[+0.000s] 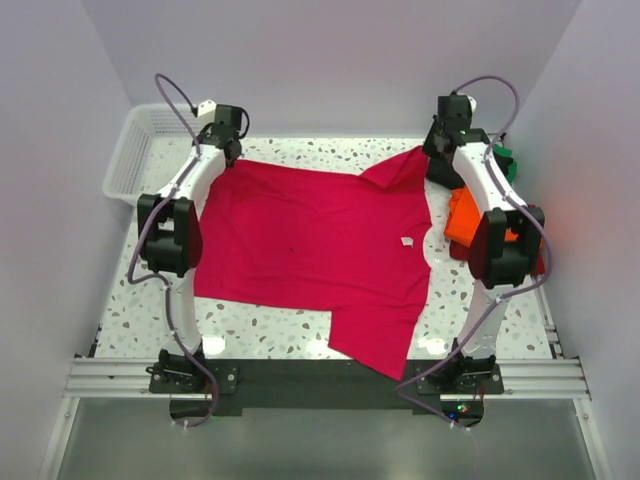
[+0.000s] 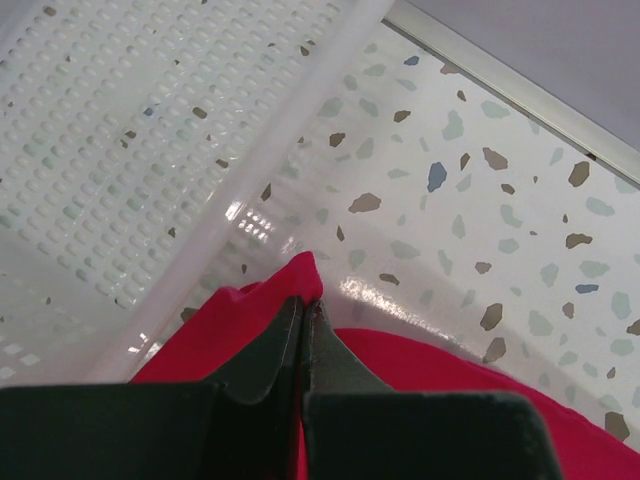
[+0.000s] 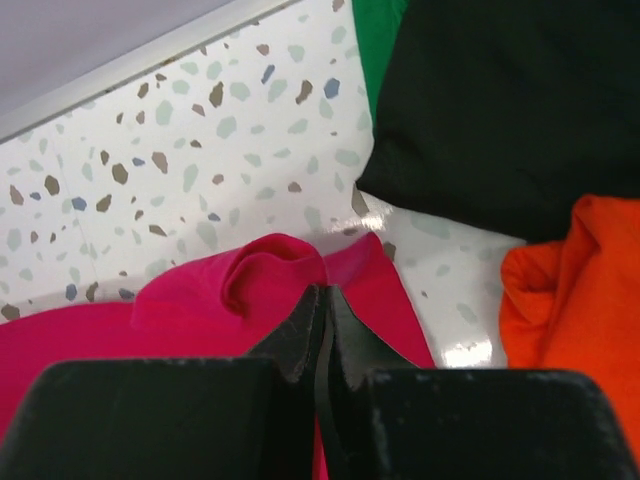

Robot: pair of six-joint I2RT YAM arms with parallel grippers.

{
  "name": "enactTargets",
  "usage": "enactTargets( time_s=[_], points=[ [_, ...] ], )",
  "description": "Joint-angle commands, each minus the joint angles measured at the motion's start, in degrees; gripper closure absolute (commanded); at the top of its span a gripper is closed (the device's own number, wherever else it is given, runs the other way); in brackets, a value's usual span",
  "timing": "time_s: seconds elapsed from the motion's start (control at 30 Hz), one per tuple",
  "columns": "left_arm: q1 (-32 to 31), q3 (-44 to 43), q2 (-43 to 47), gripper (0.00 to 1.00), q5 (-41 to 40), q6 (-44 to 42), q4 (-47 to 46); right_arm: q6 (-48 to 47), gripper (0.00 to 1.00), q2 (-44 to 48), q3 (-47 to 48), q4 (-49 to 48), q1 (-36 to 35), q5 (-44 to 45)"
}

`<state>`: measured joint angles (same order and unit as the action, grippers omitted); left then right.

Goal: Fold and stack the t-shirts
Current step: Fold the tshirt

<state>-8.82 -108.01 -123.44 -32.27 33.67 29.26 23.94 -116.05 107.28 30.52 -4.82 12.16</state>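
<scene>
A crimson-pink t-shirt [image 1: 310, 250] lies spread over the terrazzo table, its small white neck label [image 1: 407, 241] at the right and one sleeve hanging toward the near edge. My left gripper [image 2: 303, 305] is shut on the shirt's far left corner [image 2: 290, 285], next to the basket. My right gripper [image 3: 322, 295] is shut on the shirt's far right corner [image 3: 270, 275], which is bunched and lifted [image 1: 400, 165]. An orange shirt [image 1: 462, 215], a black shirt [image 3: 500, 110] and a green shirt [image 1: 505, 160] lie at the right.
A white plastic mesh basket [image 1: 140, 150] stands at the far left corner; it also shows in the left wrist view [image 2: 130, 140]. The table's back wall edge [image 2: 500, 80] runs just beyond both grippers. A dark red cloth [image 1: 540, 262] peeks out behind the right arm.
</scene>
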Motion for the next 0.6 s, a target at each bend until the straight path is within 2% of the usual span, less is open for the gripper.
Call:
enactTargets(
  time_s=[0.0,0.23,0.57],
  points=[
    [-0.23,2.62,5.04,1.0,-4.02,3.68,2.12,1.19,1.0,7.93,-6.46,1.47,0.16,2.95],
    [-0.23,6.75,9.0,1.0,-4.64,4.65,2.3,1.9,1.0,17.86,-17.09,1.21,0.16,4.71],
    [-0.23,11.5,12.69,1.0,-4.82,5.35,3.7,1.98,1.0,27.98,-24.84,2.78,0.16,6.12]
  ],
)
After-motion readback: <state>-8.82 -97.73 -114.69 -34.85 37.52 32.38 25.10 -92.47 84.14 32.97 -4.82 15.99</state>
